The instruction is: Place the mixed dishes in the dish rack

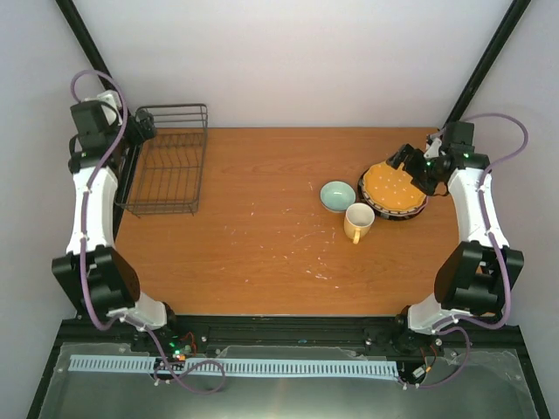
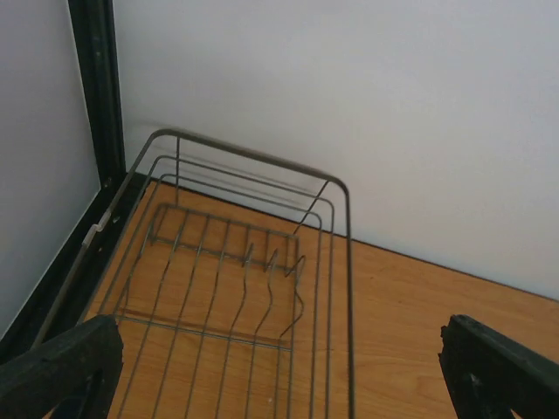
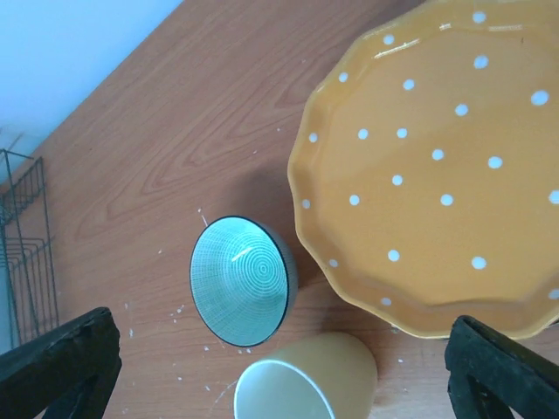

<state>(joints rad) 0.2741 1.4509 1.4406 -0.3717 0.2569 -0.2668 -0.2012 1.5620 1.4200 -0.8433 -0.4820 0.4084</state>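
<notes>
- While both arms reach away from their bases at the near edge, every dish lies on the wooden table [image 1: 262, 253], outside the rack.
- Nearest of the dishes is the yellow mug [image 1: 358, 222], upright on the right half, its handle turned to the near side.
- Just behind it, a little to the left, the pale mint-green bowl [image 1: 337, 195] stands upright, very close to the mug.
- To the right of the bowl is a stack of plates. The orange white-dotted plate [image 1: 393, 188] lies on top, and the black-and-white striped plate [image 1: 381, 210] shows only its rim under it. The lower plates I cannot tell.
- The right gripper [image 1: 405, 161] hangs over the far right edge of this stack, its fingers [image 3: 61, 367] spread wide and holding nothing.
- Well apart, at the far left corner, stands the dish rack [image 1: 166, 161], its long side along the left edge.
- The left gripper [image 1: 142, 129] is above the rack's far left corner, fingers [image 2: 61, 371] wide apart, nothing between them.
- Behind all is a plain white wall [image 1: 297, 61].
</notes>
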